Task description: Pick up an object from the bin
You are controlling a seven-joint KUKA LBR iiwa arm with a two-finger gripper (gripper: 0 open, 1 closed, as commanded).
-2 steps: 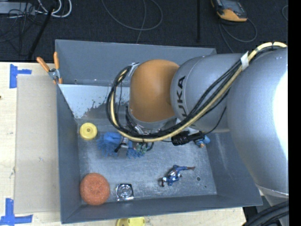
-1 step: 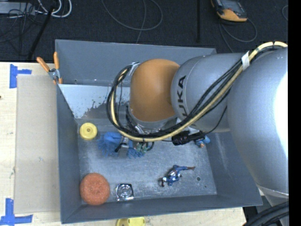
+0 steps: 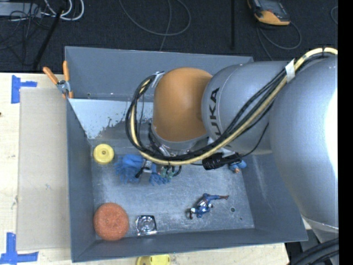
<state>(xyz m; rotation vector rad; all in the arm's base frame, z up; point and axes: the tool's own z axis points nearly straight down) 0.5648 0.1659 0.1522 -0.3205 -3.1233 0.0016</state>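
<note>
Gripper [image 3: 153, 171] sits low in the middle of the bin [image 3: 75, 181], tucked under the arm's orange cover, right by a crumpled blue thing [image 3: 129, 167]. Honestly can't tell whether it's spread or clamped on anything. If that blue lump is the target, I'd centre over its bulk, not the ragged edge, then lift straight up. The yellow wheel [image 3: 103, 154] is nearby on the left, so no sideways sweeping.

We log in bin [image 3: 165, 201]: disc [image 3: 103, 154] nr left wall; crumpled lump [image 3: 129, 167] just right of it, under edge of wrist [image 3: 179, 112] over mid-bin. Front row, L to R: ball [image 3: 111, 221], small cup [image 3: 145, 224] beside it, figure [image 3: 203, 206] well right.
</note>
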